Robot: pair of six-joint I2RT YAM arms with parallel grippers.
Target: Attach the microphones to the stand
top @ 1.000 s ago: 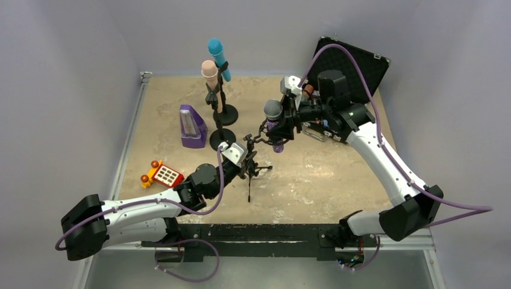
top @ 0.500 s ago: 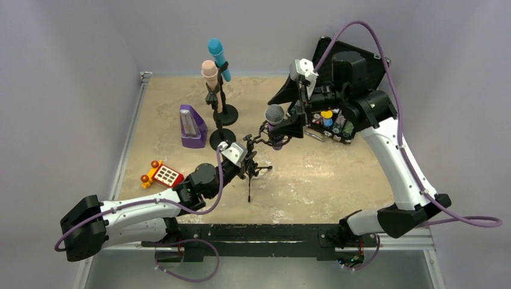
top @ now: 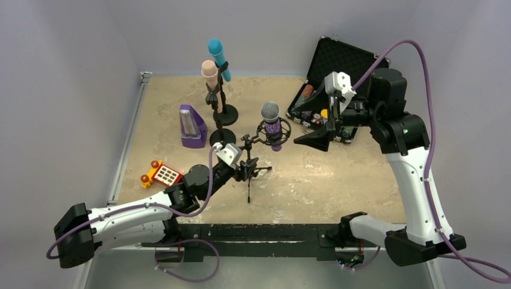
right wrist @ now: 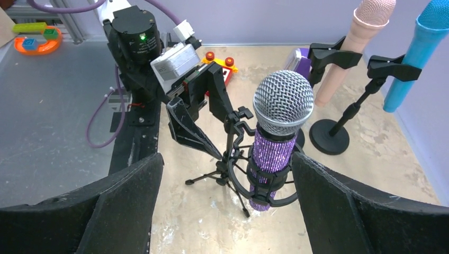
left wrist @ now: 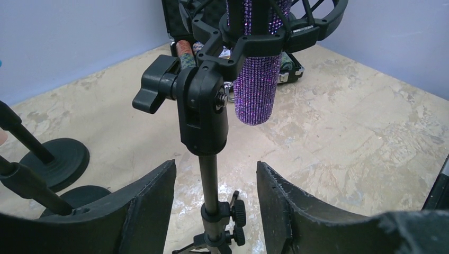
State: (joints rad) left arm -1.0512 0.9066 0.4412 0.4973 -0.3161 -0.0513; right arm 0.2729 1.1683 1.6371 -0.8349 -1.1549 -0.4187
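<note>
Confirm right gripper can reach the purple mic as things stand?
Probably yes. The right gripper is open and faces the purple mic with nothing between them. The shock mount ring wraps its body, so the head looks easier to grab.

There were three microphones: one blue microphone [top: 216, 52], one pink microphone [top: 210, 71] and one sparkly purple microphone [top: 272, 124]. There were three stands: a back round-foot stand [top: 227, 115], a front round-foot stand [top: 221, 139] and one tripod stand [top: 249, 186]. There was one purple metronome [top: 192, 127], one toy phone [top: 166, 175] and one black case [top: 346, 58].
</note>
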